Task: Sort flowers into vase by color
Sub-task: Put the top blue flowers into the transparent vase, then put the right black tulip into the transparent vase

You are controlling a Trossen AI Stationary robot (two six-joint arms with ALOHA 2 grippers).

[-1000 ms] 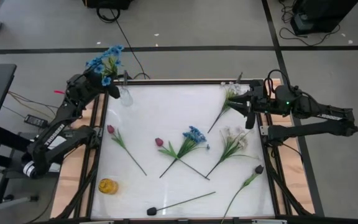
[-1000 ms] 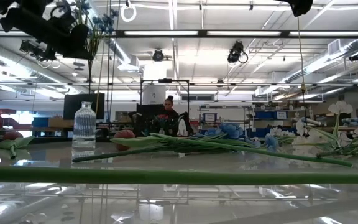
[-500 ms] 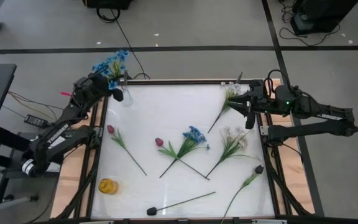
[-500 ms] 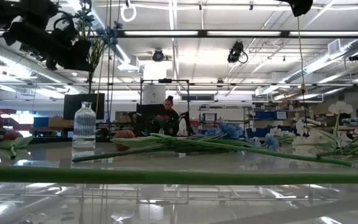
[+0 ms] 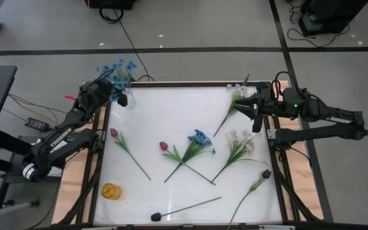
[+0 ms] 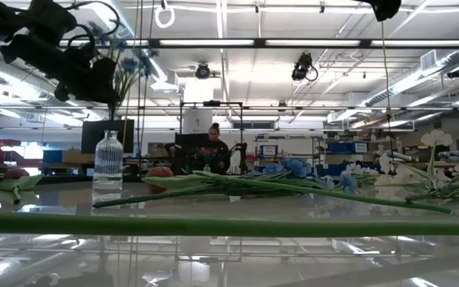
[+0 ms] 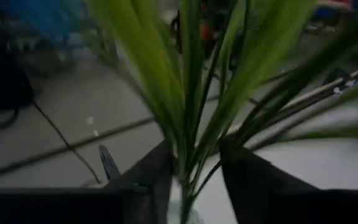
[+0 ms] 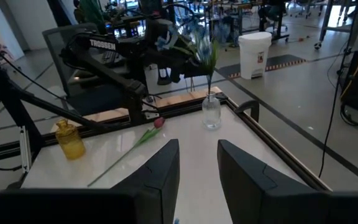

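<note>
At the table's far left corner a blue flower [image 5: 117,68] stands upright over the clear vase [image 6: 108,163]. Its thin stem [image 8: 209,81] runs down into the vase's neck. My left gripper [image 7: 194,171] is level at the stem above the vase, fingers apart, one on each side of the stem and its leaves. My right gripper [image 8: 197,168] hovers open at the table's far right edge with nothing between its fingers. On the table lie pink tulips [image 5: 115,133] [image 5: 163,145], a blue flower [image 5: 200,137], white sprays [image 5: 240,142] [image 5: 238,96] and dark buds [image 5: 266,173] [image 5: 155,217]. My left gripper comes at the blue flower's stem [image 7: 185,168] level, from the table's left side, across the upright stem just above the vase. The stem and leaves pass through the gap between the fingers. I cannot tell whether either finger touches them.
A small yellow vase [image 5: 110,190] stands near the table's front left. The loose flowers lie across the table's middle and right. The table's raised frame [image 5: 171,83] runs close behind the clear vase. A person sits far off in the room behind.
My left gripper has come down toward the clear vase with the blue flower. The flower has stayed upright, and its stem's lower end now stands lower, at the vase's neck.
</note>
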